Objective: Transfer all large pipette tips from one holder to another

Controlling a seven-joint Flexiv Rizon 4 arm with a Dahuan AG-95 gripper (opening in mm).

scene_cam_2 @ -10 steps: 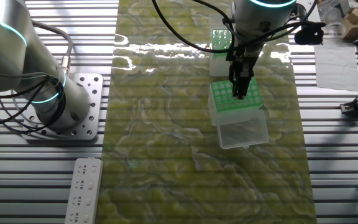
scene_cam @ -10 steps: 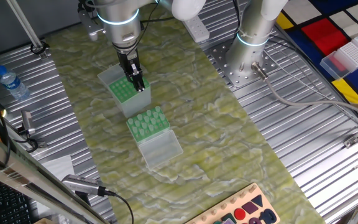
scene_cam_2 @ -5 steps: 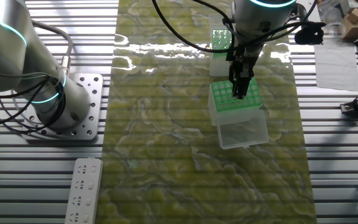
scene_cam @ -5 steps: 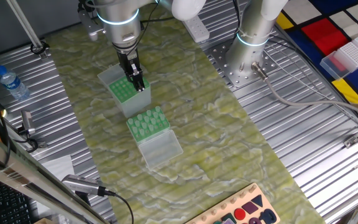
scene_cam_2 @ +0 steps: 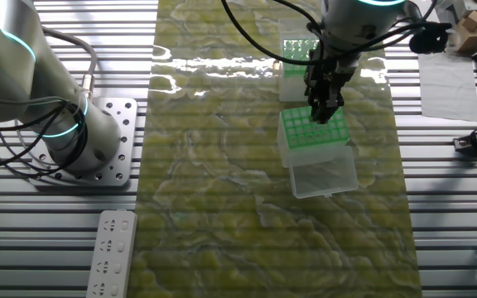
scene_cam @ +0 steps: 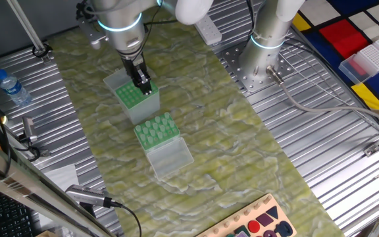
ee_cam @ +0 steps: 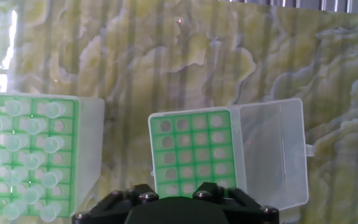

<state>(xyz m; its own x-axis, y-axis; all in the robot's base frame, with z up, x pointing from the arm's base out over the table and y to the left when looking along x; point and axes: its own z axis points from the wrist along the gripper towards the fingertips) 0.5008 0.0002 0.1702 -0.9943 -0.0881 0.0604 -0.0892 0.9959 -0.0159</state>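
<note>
Two racks on the tabletop [scene_cam: 242, 151], lids hinged open. Tips [scene_cam: 156, 128] fill about half the rack [scene_cam: 158, 135] nearer the camera in one fixed view; in the hand view they sit at far left [ee_cam: 27, 158]. The other rack [ee_cam: 194, 152] shows a green grid of empty holes. Gripper [scene_cam: 143, 87] hangs just above the empty rack's edge. Fingers [scene_cam_2: 325, 112] look close together; whether they hold a tip, cannot tell.

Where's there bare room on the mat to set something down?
Free: the green mat between the tip boxes and the arm base, and below the open lid. Crowded: around both boxes, where the pincer hangs over the empty rack.
</note>
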